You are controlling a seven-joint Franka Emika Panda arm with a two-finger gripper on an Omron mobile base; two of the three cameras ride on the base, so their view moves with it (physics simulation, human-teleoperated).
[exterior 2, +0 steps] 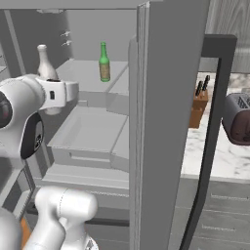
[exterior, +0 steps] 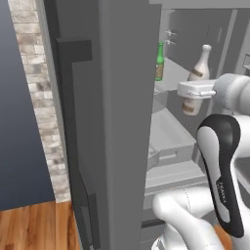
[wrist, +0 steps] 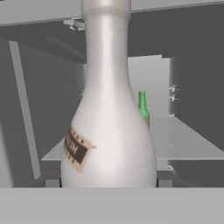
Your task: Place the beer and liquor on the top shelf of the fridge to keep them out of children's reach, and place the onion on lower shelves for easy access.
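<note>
**Liquor bottle carried at the open fridge**

Item: liquor (wrist: 109, 131), stout whitish bottle, upright, seen close before the hand camera. It is carried at the gripper (exterior: 195, 97) in front of the fridge (exterior: 117, 97) interior; the lower body is taken as clasped between the fingers, though the pads themselves are hidden.

Item: beer (exterior 2: 104, 62), slim green bottle, already stood upright on the top shelf (exterior 2: 88, 73).

Item: onion, not located.

Handling note: the liquor is judged still short of the top shelf. It should be kept vertical, brought in above the shelf's front edge, set down well apart from the beer, and let go only once its base is fully supported.
</note>
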